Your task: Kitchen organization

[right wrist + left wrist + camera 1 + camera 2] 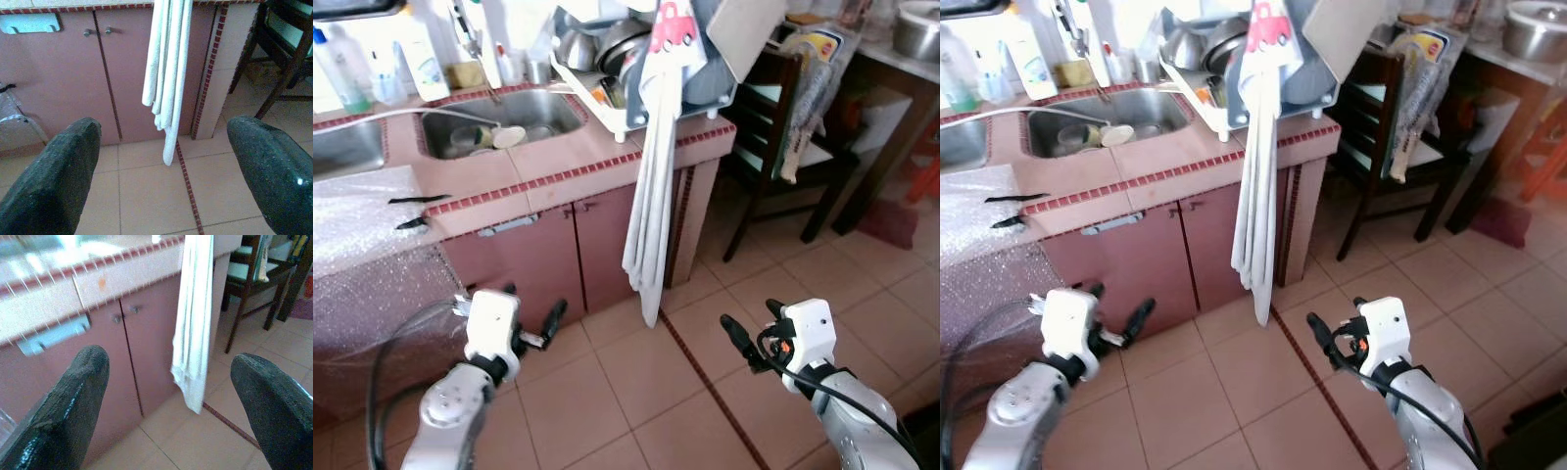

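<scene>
A long white towel (651, 196) hangs from the dish rack (636, 59) down over the pink tiled counter's edge, in front of the cabinet doors (568, 245). The rack holds metal bowls and plates. The steel sink (499, 117) has a few dishes in it. My left gripper (533, 302) is open, high over the floor in front of the cabinet, left of the towel. My right gripper (751, 318) is open too, held over the floor tiles right of the towel's lower end. Both hold nothing. The wrist views look between the fingers at the towel (193, 333) (166, 73).
A dark wooden chair (783, 127) stands right of the counter, with a table and a metal pot (915, 29) behind it. Bubble wrap (362, 215) covers the counter at the left. Bottles (421, 49) line the back of the sink. A red tile line (705, 382) crosses the floor.
</scene>
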Robot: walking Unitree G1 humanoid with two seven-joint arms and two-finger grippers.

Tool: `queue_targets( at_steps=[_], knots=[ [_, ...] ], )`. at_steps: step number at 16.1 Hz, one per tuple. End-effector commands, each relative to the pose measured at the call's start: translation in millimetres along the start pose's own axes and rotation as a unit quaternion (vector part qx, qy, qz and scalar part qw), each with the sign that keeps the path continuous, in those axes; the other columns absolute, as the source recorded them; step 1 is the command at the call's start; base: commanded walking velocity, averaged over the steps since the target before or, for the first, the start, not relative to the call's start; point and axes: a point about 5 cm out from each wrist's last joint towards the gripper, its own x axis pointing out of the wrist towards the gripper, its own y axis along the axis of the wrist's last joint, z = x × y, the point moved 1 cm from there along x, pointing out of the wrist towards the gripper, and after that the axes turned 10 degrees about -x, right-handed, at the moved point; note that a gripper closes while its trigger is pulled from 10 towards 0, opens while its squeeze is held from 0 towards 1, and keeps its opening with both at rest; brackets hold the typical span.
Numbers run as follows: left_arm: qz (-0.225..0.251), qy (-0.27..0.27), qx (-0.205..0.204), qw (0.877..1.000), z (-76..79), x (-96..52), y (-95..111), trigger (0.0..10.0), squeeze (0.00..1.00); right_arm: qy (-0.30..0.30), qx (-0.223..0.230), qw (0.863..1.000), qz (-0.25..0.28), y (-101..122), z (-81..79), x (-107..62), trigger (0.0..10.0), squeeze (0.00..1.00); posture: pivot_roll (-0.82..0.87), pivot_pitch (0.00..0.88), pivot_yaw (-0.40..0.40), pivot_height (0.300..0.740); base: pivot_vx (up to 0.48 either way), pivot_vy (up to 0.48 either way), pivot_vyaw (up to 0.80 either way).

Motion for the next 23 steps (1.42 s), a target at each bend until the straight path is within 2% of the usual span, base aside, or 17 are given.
queue_targets(
  at_steps=[1, 2, 3, 4, 5, 6, 7, 9, 11, 13, 16, 19, 23],
  knots=[
    [0.004, 0.000, 0.011, 1.000, 1.8, -3.6, 6, 10.0, 0.00, 0.001, -0.018, 1.000, 0.010, 9, -5.4, -1.2, 10.0, 0.00, -0.08, 0.029, 0.035, 0.740, 0.000, 0.000, 0.00],
    [0.014, -0.003, 0.008, 1.000, 5.5, -7.5, 15, 10.0, 0.00, -0.015, -0.023, 0.999, 0.025, 20, -9.1, -3.3, 10.0, 0.00, -0.08, 0.021, 0.032, 0.740, 0.000, 0.000, 0.00],
    [0.013, 0.021, 0.022, 0.999, 4.3, -9.2, 19, 10.0, 0.00, -0.009, 0.020, 0.998, 0.065, 36, -18.0, -1.8, 10.0, 0.00, -0.08, 0.011, 0.028, 0.740, 0.000, 0.000, 0.00],
    [0.000, 0.077, 0.011, 0.997, -5.3, -11.9, 18, 10.0, 0.00, 0.006, 0.025, 0.996, 0.089, 50, -22.7, -1.8, 10.0, 0.00, -0.08, 0.005, 0.027, 0.740, 0.000, 0.000, 0.00],
    [-0.004, 0.088, -0.009, 0.996, -8.3, -14.0, 15, 10.0, 0.00, -0.027, 0.019, 0.995, 0.097, 58, -16.3, -1.7, 10.0, 0.00, -0.08, 0.002, 0.025, 0.740, 0.000, 0.000, 0.00],
    [0.007, 0.096, -0.002, 0.995, -11.6, -15.4, 17, 10.0, 0.00, -0.075, -0.008, 0.993, 0.092, 61, -4.9, -2.0, 10.0, 0.00, -0.09, 0.000, 0.022, 0.740, 0.000, 0.000, 0.00],
    [0.027, 0.118, 0.004, 0.993, -16.2, -16.6, 23, 10.0, 0.00, -0.130, 0.027, 0.988, 0.084, 64, 15.1, -3.9, 10.0, 0.00, -0.08, 0.000, 0.019, 0.740, 0.000, 0.000, 0.00],
    [0.016, 0.133, -0.008, 0.991, -16.3, -13.0, 24, 10.0, 0.00, -0.168, 0.028, 0.981, 0.091, 71, 29.5, -5.4, 10.0, 0.00, -0.08, 0.000, 0.013, 0.740, 0.000, 0.000, 0.00],
    [-0.002, 0.110, 0.007, 0.994, -8.0, -8.0, 21, 10.0, 0.00, -0.155, 0.011, 0.983, 0.095, 79, 26.2, 0.6, 10.0, 0.00, -0.08, 0.000, 0.006, 0.740, 0.000, 0.000, 0.00],
    [0.003, 0.109, 0.000, 0.994, -7.9, -8.1, 21, 10.0, 0.00, -0.149, -0.002, 0.984, 0.097, 82, 23.0, 2.1, 10.0, 0.00, -0.08, 0.000, 0.004, 0.740, 0.000, 0.000, 0.80],
    [0.016, 0.116, -0.025, 0.993, -6.3, -2.2, 25, 10.0, 0.00, -0.162, 0.031, 0.983, 0.086, 77, 23.3, 1.8, 10.0, 0.00, -0.09, 0.004, 0.000, 0.740, 0.000, 0.000, 0.27],
    [0.026, 0.148, -0.016, 0.989, -11.0, 5.8, 33, 10.0, 0.00, -0.162, 0.055, 0.982, 0.078, 74, 23.9, 1.7, 10.0, 0.00, -0.10, 0.011, 0.004, 0.740, 0.000, 0.000, 0.00],
    [0.027, 0.146, -0.029, 0.988, -10.0, 12.0, 38, 10.0, 0.00, -0.150, 0.057, 0.982, 0.096, 82, 20.0, 4.7, 10.0, 0.00, -0.10, 0.015, 0.005, 0.740, 0.000, 0.000, 0.00]
  ],
)
